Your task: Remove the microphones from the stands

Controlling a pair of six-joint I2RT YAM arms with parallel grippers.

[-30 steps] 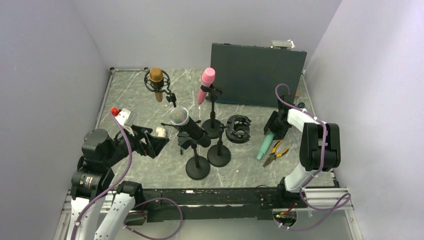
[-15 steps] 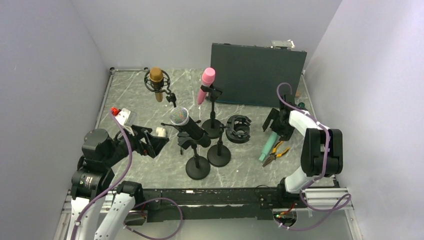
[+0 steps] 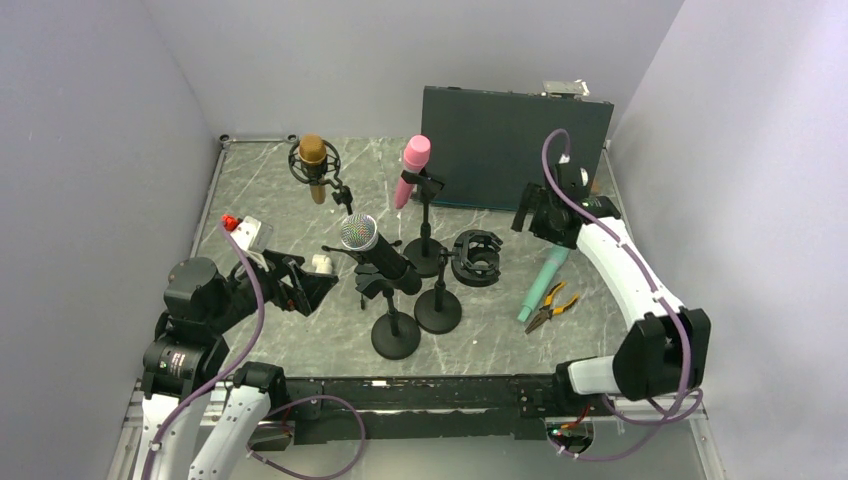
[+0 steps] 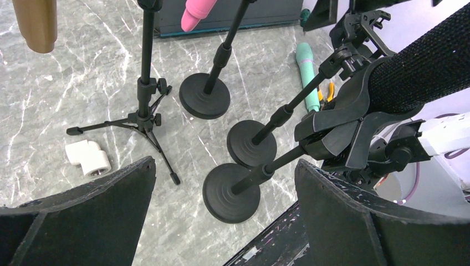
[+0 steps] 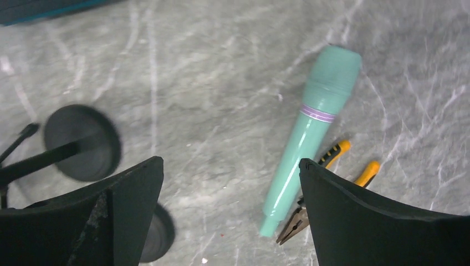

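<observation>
**Teal microphone lies on the bench, both tools spread**

The teal microphone (image 3: 541,285) lies flat on the marble bench (image 3: 280,345), to the right of the group of stands and held by none of them. Its broad head points toward the dark panel (image 3: 515,148) at the back. Its narrow tail rests right against the yellow-handled pliers (image 3: 552,305).

The right tool (image 3: 541,214) hangs above the bench near the panel, over the head end of the microphone. Its wrist view shows its fingers (image 5: 382,221) standing wide, with bench, microphone, pliers and stand bases below and nothing pinched.

The left tool (image 3: 305,287) hangs high at the left, facing the stands. It is also spread, with nothing in it. A white pipe elbow (image 3: 321,264) lies on the bench below it.

The black microphone (image 3: 375,250), with a silver grille, sits tilted in the clip of the nearest stand (image 3: 395,335). The pink microphone (image 3: 412,168) and the brown microphone (image 3: 314,165) are mounted further back. A black ring mount (image 3: 477,257) is held above the bench on a stand, between the other stands and the teal microphone.
</observation>
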